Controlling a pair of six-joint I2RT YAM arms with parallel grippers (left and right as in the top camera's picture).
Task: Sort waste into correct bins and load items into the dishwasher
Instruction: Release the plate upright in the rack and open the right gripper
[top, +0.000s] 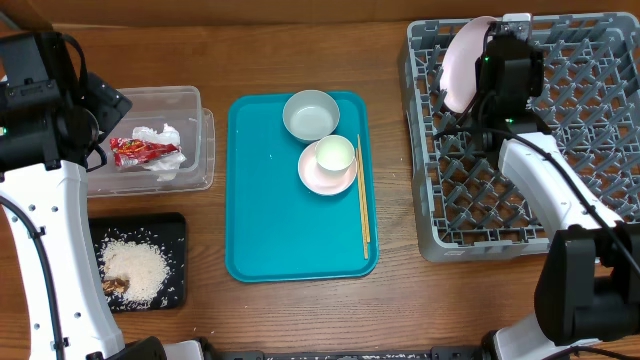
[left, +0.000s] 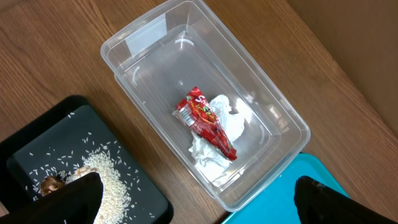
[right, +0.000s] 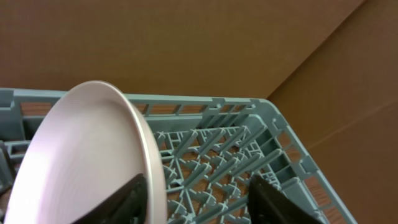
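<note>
Wooden table (top: 260, 315) — plate (top: 458, 62) on edge, tilted, in the rack (top: 600, 130).

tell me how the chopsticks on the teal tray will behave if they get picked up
The chopsticks look thin and straight, so probably stiff and very light. Lying flat on the smooth teal tray, they may roll or slide when nudged. As a loose pair, one could slip from a pinch.

plate (top: 458, 65) upright in rack (top: 590, 120) | wrapper (top: 140, 152), tissue (top: 166, 134) in tub (top: 190, 98) | rice (top: 135, 265) on black tray (top: 176, 226)
</note>
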